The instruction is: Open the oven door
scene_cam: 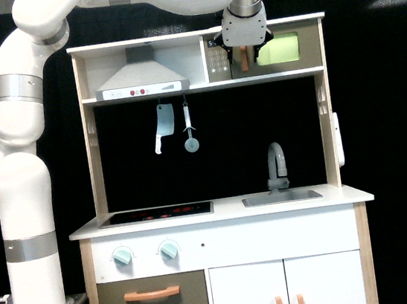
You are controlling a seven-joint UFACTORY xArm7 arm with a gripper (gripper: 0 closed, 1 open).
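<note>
The oven door (pixel 279 50) sits closed in the upper right compartment, its short orange handle (pixel 244 59) standing vertical. The gripper (pixel 243 57) hangs directly in front of that handle, fingers straddling it left and right, parted; whether they pinch it I cannot tell.

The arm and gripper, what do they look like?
The arm is glossy white, built of thick rounded segments with silver-grey bands at the joints. A grey cylindrical wrist leads to the gripper, which has a pale grey body and dark fingers. No cables or markings are visible.
</note>
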